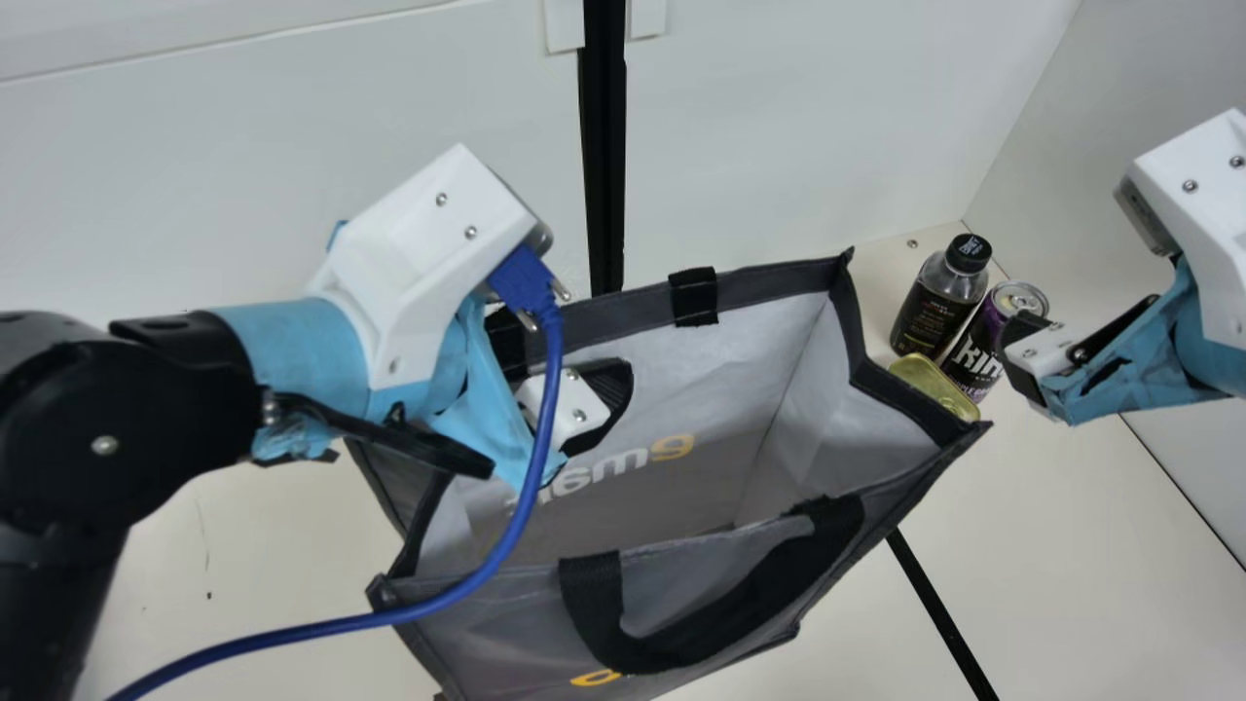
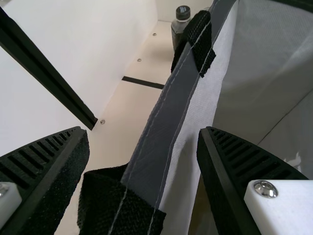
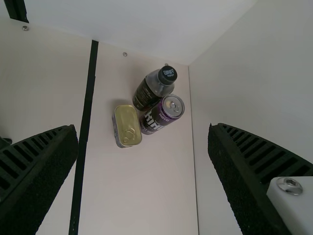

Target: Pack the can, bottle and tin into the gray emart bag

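Left hand point(image 2: 143, 136), open around one bag wall point(image 2: 159, 132), is likely getting ready to grip; right hand point(image 3: 143, 131) (open too) is needing to fetch tin point(image 3: 128, 120), can point(image 3: 155, 119) or bottle point(image 3: 145, 95).

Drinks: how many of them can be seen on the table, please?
2: the bottle and, right beside it, the can, both past the bag's right side in the main view. The bag may hide others.

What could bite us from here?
Left gripper is open astride the bag's rim; without a firm grip, the bag could shift during loading.
Bottle, can and tin sit tightly clustered; the open right gripper might knock a neighbour over.
Tin's low; fingers may ride over it.
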You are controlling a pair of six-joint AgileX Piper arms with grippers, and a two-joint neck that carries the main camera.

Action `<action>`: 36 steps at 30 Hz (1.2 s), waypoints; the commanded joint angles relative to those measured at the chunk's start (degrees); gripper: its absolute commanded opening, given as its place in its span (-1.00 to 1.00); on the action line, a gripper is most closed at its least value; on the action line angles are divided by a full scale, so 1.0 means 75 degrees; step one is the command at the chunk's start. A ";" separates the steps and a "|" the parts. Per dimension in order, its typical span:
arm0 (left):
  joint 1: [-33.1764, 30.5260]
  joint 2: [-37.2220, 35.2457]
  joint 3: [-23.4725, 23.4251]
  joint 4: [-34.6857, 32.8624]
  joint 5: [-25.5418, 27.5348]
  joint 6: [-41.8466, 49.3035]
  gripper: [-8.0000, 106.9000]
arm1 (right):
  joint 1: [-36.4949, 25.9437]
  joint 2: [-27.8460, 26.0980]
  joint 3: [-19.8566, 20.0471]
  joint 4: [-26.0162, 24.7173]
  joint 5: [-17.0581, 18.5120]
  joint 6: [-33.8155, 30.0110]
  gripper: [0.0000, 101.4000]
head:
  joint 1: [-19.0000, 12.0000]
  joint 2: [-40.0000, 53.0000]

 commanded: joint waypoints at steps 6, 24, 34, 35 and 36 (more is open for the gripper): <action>-0.0047 0.0045 0.0109 0.0095 0.0003 0.0035 0.01 | 0.0000 0.0000 0.0000 0.0000 0.0000 0.0000 0.79 | -0.0185 -0.0007; 0.0156 -0.0197 0.0141 0.0809 0.0003 -0.0689 -0.68 | 0.0000 0.0000 0.0000 0.0000 0.0000 0.0000 0.79 | -0.0185 -0.0007; 0.0379 -0.0411 -0.0155 0.1753 0.0003 -0.1546 -0.68 | 0.0000 0.0000 0.0000 0.0000 0.0000 0.0000 0.79 | -0.0185 -0.0007; 0.0398 -0.0452 -0.0159 0.1844 0.0003 -0.1616 -0.68 | 0.0000 0.0000 0.0000 0.0000 0.0000 0.0000 0.79 | -0.0185 -0.0007; 0.0413 -0.0494 -0.0160 0.1934 0.0003 -0.1685 -0.68 | 0.0000 0.0000 0.0000 0.0000 0.0000 0.0000 0.79 | -0.0185 -0.0007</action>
